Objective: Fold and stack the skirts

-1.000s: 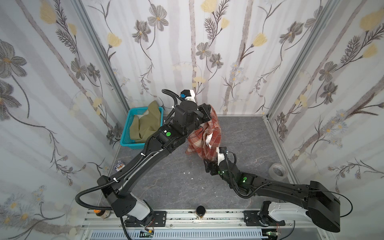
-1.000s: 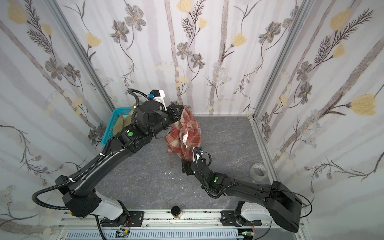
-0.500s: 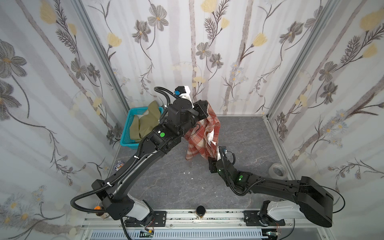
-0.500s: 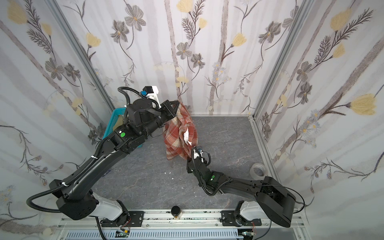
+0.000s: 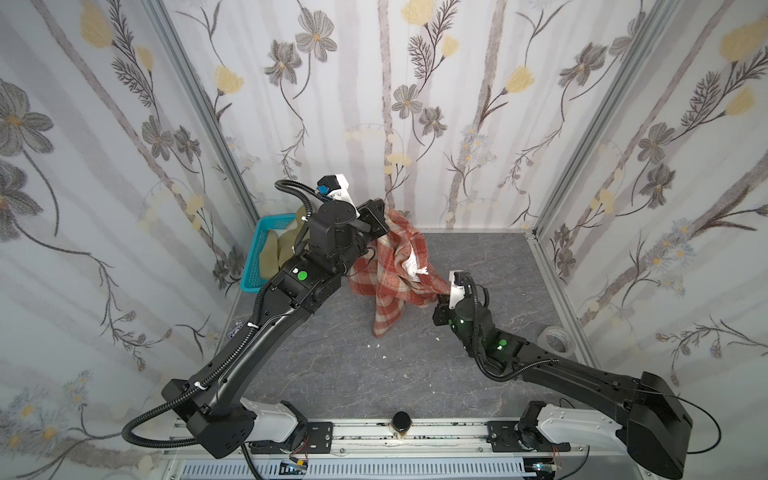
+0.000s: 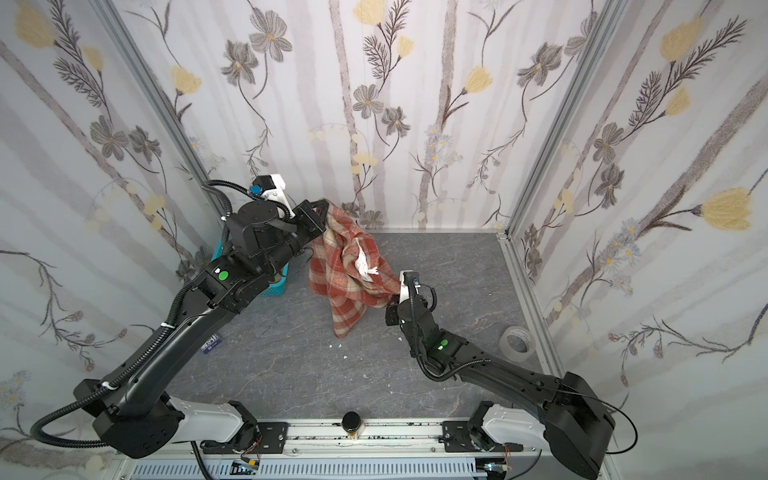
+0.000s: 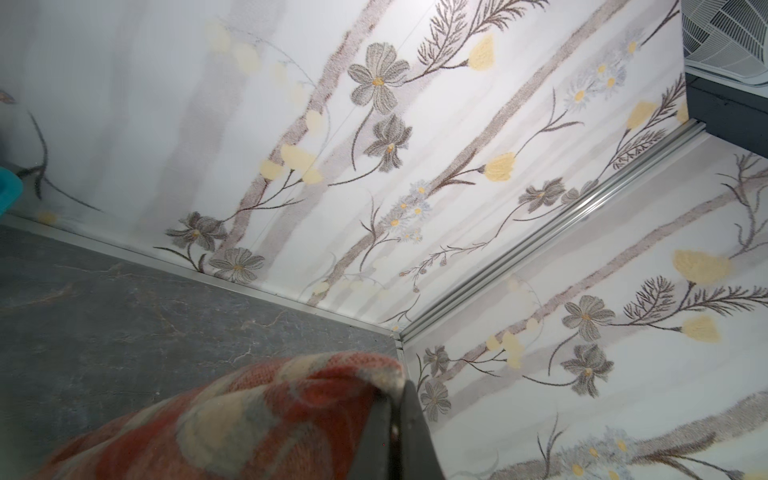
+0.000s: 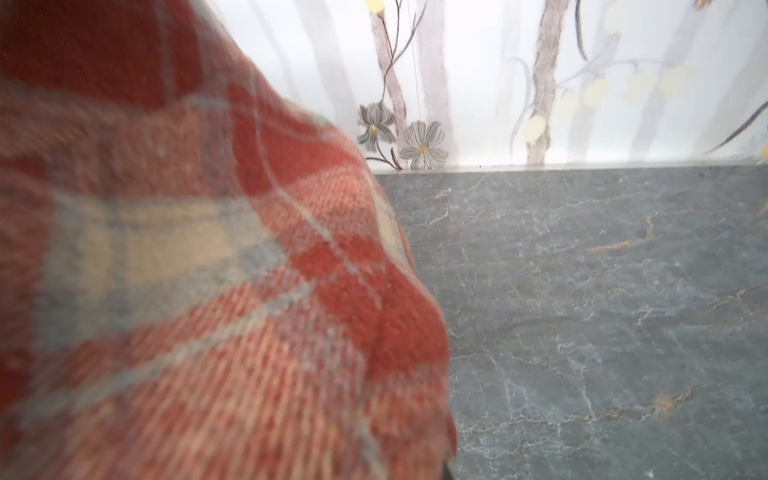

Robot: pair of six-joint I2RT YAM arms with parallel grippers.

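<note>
The rust-red and cream plaid skirt [image 5: 395,270] [image 6: 345,266] hangs stretched between both grippers above the grey table. My left gripper [image 5: 379,210] [image 6: 322,212] is raised near the back wall and shut on the skirt's upper edge. In the left wrist view its dark jaws [image 7: 395,419] pinch the plaid cloth [image 7: 249,415]. My right gripper [image 5: 442,297] [image 6: 392,297] is lower and to the right, shut on a lower corner. Plaid cloth [image 8: 208,291] hides its fingers in the right wrist view. The olive-green skirt [image 5: 278,249] lies in the turquoise basket [image 5: 266,221], partly behind the left arm.
A roll of clear tape [image 5: 557,338] [image 6: 517,338] lies by the right wall. A small card [image 5: 235,330] [image 6: 210,344] sits at the left edge of the table. A black cap [image 5: 402,422] stands on the front rail. White crumbs dot the table. Flowered walls close three sides.
The right gripper has gone from open to shut on the plaid skirt's lower corner. The left gripper has carried the skirt's top up and to the left, pulling the cloth out.
</note>
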